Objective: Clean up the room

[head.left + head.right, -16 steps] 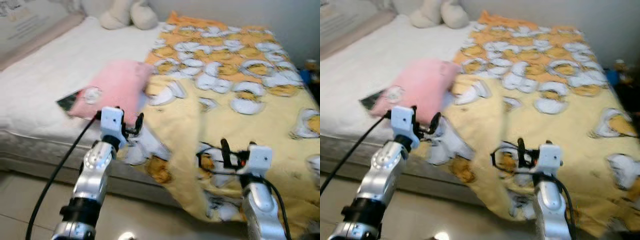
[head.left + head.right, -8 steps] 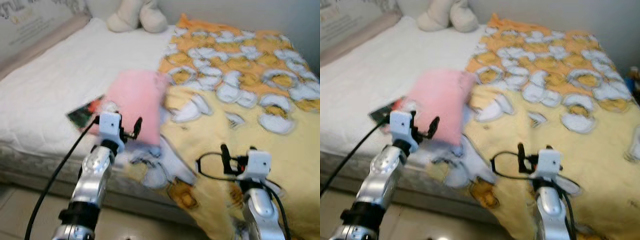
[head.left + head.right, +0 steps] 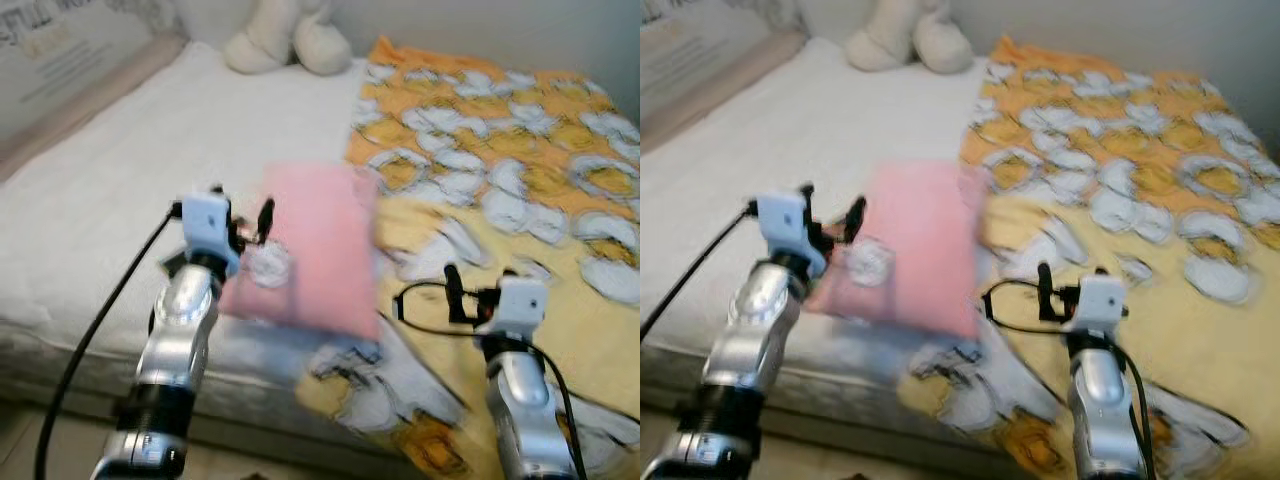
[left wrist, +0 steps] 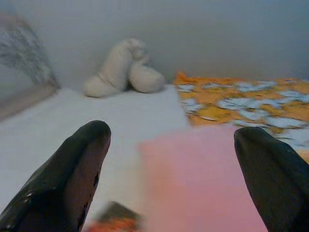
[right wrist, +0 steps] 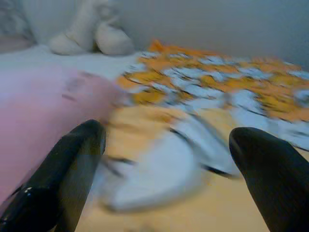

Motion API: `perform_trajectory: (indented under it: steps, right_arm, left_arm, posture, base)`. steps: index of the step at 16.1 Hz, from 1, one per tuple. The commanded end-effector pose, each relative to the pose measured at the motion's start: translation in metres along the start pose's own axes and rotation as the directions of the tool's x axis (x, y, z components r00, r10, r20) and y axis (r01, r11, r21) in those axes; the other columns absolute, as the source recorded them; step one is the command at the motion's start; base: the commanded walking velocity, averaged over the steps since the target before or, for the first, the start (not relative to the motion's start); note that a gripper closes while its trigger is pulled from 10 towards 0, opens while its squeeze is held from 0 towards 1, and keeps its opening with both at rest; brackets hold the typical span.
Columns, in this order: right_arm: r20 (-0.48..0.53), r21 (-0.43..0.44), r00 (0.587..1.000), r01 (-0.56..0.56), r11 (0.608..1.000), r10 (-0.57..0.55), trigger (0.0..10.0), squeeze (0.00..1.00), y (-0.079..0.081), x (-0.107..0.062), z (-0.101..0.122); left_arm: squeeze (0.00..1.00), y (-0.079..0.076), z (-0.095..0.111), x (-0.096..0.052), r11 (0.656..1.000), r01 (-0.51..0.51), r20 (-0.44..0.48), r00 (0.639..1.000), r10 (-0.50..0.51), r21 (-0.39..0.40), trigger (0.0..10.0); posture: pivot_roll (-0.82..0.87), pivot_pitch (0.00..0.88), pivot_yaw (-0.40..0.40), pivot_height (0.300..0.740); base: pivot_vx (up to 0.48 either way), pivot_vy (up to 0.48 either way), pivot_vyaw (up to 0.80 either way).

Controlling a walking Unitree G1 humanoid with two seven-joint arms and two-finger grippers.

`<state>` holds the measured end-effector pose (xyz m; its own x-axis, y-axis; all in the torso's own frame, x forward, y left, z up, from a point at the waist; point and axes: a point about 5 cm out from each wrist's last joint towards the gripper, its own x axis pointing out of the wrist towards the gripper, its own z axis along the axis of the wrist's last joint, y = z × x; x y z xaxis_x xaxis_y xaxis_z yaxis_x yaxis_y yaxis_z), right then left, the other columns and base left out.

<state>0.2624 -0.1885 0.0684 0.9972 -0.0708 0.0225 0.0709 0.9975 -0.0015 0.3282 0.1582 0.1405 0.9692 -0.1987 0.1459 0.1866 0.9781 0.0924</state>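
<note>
One pink pillow (image 3: 315, 250) lies on the bed (image 3: 110, 190), beside one yellow blanket (image 3: 500, 160). One plush toy (image 3: 285, 40) sits far behind. Left gripper (image 4: 178, 159) and right gripper (image 5: 169, 164) both hover wide apart, holding nothing.

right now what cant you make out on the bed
- Pink pillow: motion blur smears its edges and the round pale patch near its lower corner in both eye views.
- Dark and orange flat item: cut off by the left wrist view's bottom edge and blurred; cannot identify it.
- Yellow blanket: print too blurred to read.
- Cream plush toy: its top is blurred.
</note>
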Motion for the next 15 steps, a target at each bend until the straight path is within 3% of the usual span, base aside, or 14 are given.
perform_trajectory:
  steps: [1, 2, 6, 7, 9, 10, 11, 12, 13, 15]
  right_arm:
    - [0.016, 0.016, 1.0, -0.017, 1.0, 0.016, 10.0, 0.0, 0.008, 0.003, 0.005]
    - [0.016, 0.032, 1.0, -0.008, 0.999, 0.008, 10.0, 0.0, 0.006, 0.005, 0.005]
    - [0.024, 0.122, 0.999, 0.042, 0.992, -0.045, 10.0, 0.0, 0.0, 0.022, 0.02]
    - [0.034, 0.159, 0.997, 0.065, 0.985, -0.071, 10.0, 0.0, -0.004, 0.035, 0.032]
    - [0.054, 0.216, 0.995, 0.071, 0.974, -0.084, 10.0, 0.0, -0.009, 0.053, 0.049]
    - [0.004, 0.38, 0.996, 0.082, 0.921, -0.091, 10.0, 0.0, -0.016, 0.068, 0.058]
    - [-0.071, 0.647, 0.994, 0.108, 0.755, -0.081, 10.0, 0.0, -0.023, 0.074, 0.054]
    - [-0.113, 0.673, 0.99, 0.135, 0.727, -0.079, 10.0, 0.0, -0.028, 0.072, 0.044]
    - [-0.165, 0.648, 0.982, 0.181, 0.74, -0.095, 10.0, 0.0, -0.036, 0.064, 0.029]
    - [-0.231, 0.629, 0.964, 0.252, 0.735, -0.134, 10.0, 0.0, -0.044, 0.044, 0.008]
  left_arm:
    - [0.0, 0.004, -0.005, 0.0, 1.0, -0.005, -0.045, 0.999, 0.005, 0.006, 10.0]
    - [0.0, 0.0, -0.003, -0.001, 1.0, 0.009, -0.029, 1.0, -0.01, -0.024, 10.0]
    - [0.0, -0.005, 0.002, 0.009, 1.0, 0.0, -0.025, 1.0, 0.0, -0.012, 10.0]
    - [0.0, -0.004, 0.003, 0.022, 1.0, -0.013, -0.079, 0.997, 0.015, 0.026, 10.0]
    - [0.0, 0.002, 0.005, 0.036, 0.998, -0.036, -0.126, 0.992, 0.03, -0.044, 10.0]
    - [0.0, 0.001, -0.011, 0.044, 0.984, -0.006, -0.27, 0.962, -0.043, -0.175, 10.0]
    - [0.0, -0.011, -0.031, 0.044, 0.966, 0.036, -0.405, 0.903, -0.141, -0.257, 10.0]
    - [0.0, -0.019, -0.039, 0.043, 0.955, 0.057, -0.45, 0.873, -0.189, -0.29, 10.0]
    - [0.0, -0.03, -0.042, 0.044, 0.938, 0.08, -0.472, 0.847, -0.243, -0.338, 10.0]
    - [0.0, -0.04, -0.032, 0.055, 0.926, 0.1, -0.446, 0.854, -0.267, -0.363, 10.0]
  posture:
    - [0.04, 0.0, 0.021, 0.732]
    - [0.04, 0.0, 0.02, 0.732]
    - [0.06, 0.0, 0.003, 0.732]
    - [0.06, 0.0, -0.003, 0.732]
    - [0.06, 0.0, -0.006, 0.732]
    - [0.06, 0.0, -0.008, 0.732]
    - [0.06, 0.0, -0.012, 0.732]
    - [0.06, 0.0, -0.008, 0.732]
    - [0.05, 0.0, -0.004, 0.732]
    - [0.03, 0.0, 0.009, 0.732]
  base:
    - [0.0, 0.0, 0.0]
    - [0.394, 0.0, 0.0]
    - [0.48, 0.0, 0.0]
    - [0.0, 0.0, 0.0]
    - [0.0, 0.0, 0.0]
    - [0.0, 0.0, 0.0]
    - [0.0, 0.0, 0.0]
    - [0.0, 0.0, 0.0]
    - [0.0, 0.0, 0.0]
    - [0.0, 0.0, 0.0]
